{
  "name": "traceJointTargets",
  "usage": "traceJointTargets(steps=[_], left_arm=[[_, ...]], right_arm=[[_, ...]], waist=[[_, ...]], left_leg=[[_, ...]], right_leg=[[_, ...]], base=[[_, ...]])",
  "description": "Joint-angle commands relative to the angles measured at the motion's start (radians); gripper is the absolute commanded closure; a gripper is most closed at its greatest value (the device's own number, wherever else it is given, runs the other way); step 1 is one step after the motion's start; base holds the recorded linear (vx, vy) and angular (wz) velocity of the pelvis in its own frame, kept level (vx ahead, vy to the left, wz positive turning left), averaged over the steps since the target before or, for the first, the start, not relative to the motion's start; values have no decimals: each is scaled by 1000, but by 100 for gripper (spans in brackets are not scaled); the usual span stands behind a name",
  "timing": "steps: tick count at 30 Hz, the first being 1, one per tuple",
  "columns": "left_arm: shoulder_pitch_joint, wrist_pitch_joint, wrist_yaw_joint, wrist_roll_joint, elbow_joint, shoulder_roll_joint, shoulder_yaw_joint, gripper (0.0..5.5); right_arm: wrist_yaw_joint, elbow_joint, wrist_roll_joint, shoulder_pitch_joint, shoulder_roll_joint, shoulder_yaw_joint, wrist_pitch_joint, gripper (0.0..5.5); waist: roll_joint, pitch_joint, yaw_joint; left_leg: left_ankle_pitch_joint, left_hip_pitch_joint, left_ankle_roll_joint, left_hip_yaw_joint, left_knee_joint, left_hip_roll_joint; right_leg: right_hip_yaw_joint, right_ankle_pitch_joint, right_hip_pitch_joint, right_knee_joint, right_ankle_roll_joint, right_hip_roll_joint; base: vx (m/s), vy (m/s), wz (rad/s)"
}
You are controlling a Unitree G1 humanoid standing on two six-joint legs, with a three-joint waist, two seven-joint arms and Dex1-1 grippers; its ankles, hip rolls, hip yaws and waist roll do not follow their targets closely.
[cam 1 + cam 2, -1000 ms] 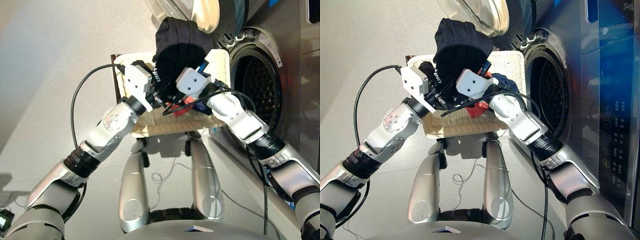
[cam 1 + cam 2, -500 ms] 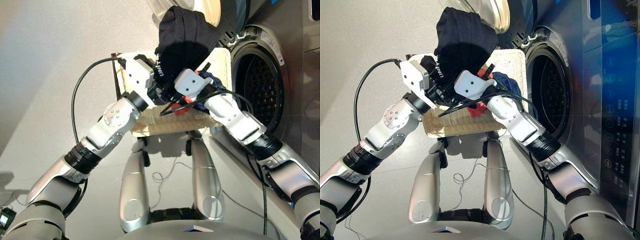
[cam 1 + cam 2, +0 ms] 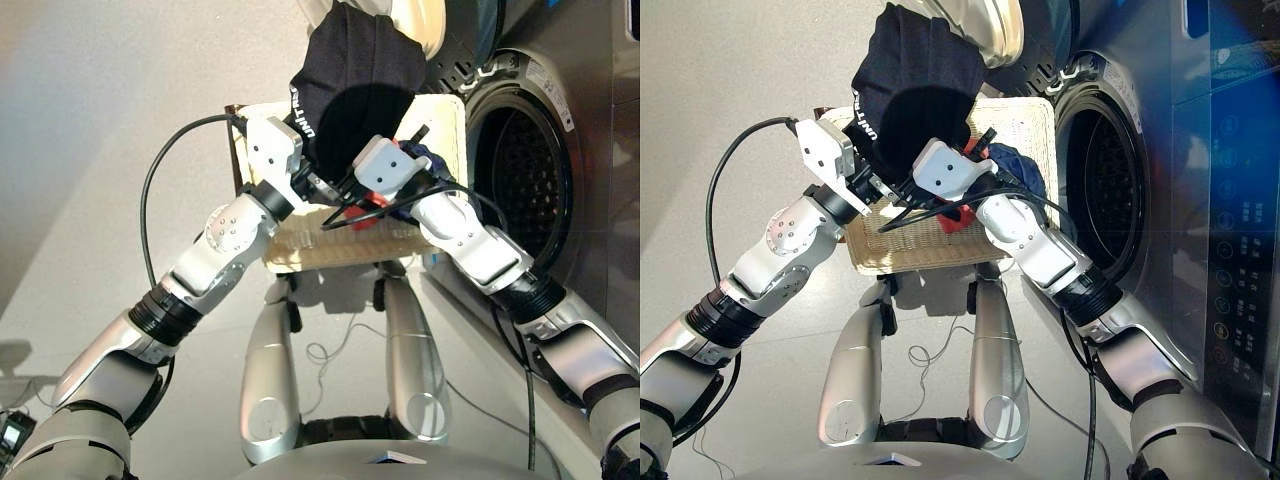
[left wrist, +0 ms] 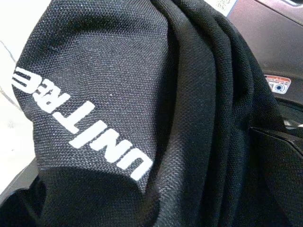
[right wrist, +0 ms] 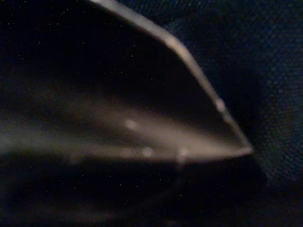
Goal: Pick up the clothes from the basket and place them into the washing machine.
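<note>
Two arms meet over the basket [image 3: 300,245], my left gripper [image 3: 310,185] and right gripper [image 3: 365,190] both buried in the black garment [image 3: 355,75] lifted above it; cloth hides both sets of jaws, so I cannot tell how they stand. White lettering [image 4: 85,127] runs across the black fabric. Orange-red cloth [image 3: 958,215] and navy cloth [image 3: 1018,170] lie in the basket. Beyond, at right, the washing machine [image 3: 525,165] stands open, steel drum showing.

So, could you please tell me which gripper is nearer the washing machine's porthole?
Right. The right gripper is over the basket, at the black garment's lower edge; the left gripper is farther away.
</note>
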Motion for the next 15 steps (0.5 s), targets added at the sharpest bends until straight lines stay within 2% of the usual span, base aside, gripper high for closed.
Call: traceJointTargets(steps=[1, 8, 15], left_arm=[[39, -43, -13, 17, -152, -12, -79, 0], [44, -65, 6, 23, -141, -58, -79, 0], [67, -101, 47, 36, -158, -106, -51, 0]], right_arm=[[-96, -75, -47, -58, 85, -87, -121, 550], [-206, 102, -42, 30, 121, -151, -129, 550], [-296, 301, -22, 93, 152, -200, -134, 550]], waist=[[25, -13, 7], [39, -13, 16], [48, -13, 21]], left_leg=[[-36, -46, 33, -25, 81, -16], [-43, -55, 37, -36, 96, -20], [-48, -69, 37, -43, 108, -24]], right_leg=[[16, -40, 65, -3, 82, -14], [11, -49, 64, 12, 85, -20], [6, -52, 62, 13, 87, -24]], base=[[0, 0, 0], [0, 0, 0], [0, 0, 0]])
